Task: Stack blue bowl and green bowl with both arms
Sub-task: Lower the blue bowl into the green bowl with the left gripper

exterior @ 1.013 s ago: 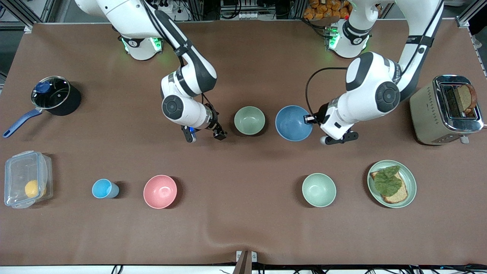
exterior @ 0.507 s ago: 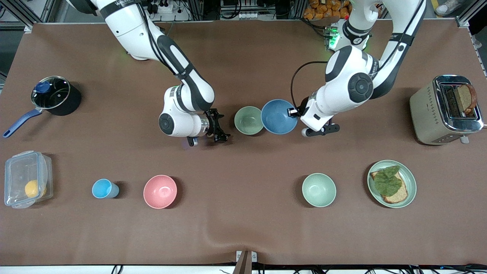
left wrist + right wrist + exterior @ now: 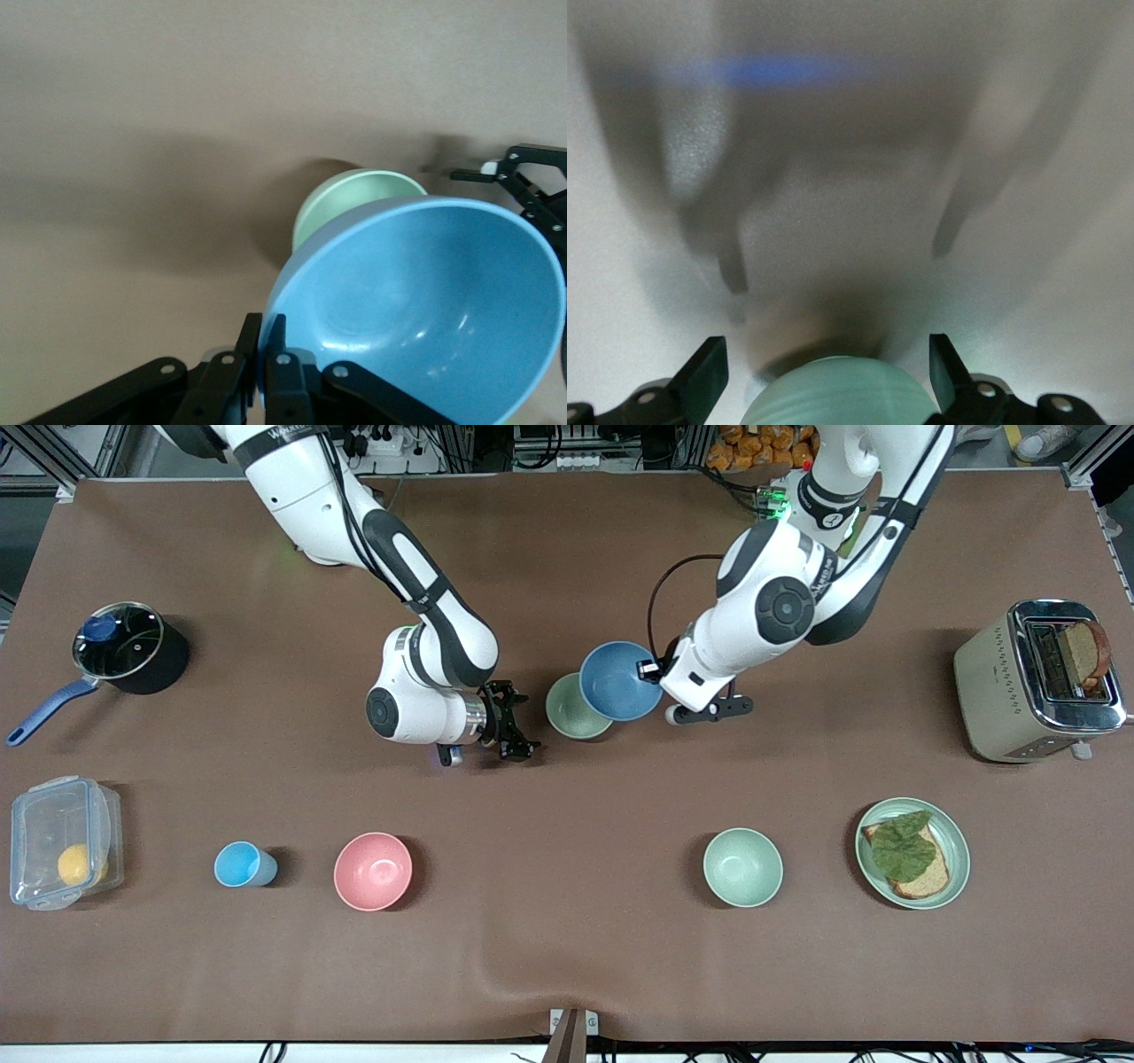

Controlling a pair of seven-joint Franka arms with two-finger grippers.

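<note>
My left gripper [image 3: 654, 669] is shut on the rim of the blue bowl [image 3: 617, 680] and holds it tilted in the air, partly over the green bowl [image 3: 567, 713]. In the left wrist view the gripper [image 3: 264, 354] pinches the blue bowl's [image 3: 416, 301] rim, with the green bowl [image 3: 350, 190] below it on the table. My right gripper [image 3: 521, 722] is open, low beside the green bowl at the side toward the right arm's end. In the right wrist view the green bowl's side [image 3: 837, 398] shows between the open gripper's [image 3: 824, 372] fingers.
A second green bowl [image 3: 742, 866], a green plate [image 3: 957, 841] with bread and lettuce, a pink bowl [image 3: 373, 871], a light-blue cup [image 3: 240, 864] and a clear container [image 3: 60, 841] lie nearer the front camera. A pot [image 3: 124, 646] and toaster [image 3: 1036, 682] stand at the table's ends.
My left arm has carried the blue bowl toward the green bowl until it overlaps it. My right gripper has turned and settled beside the green bowl.
</note>
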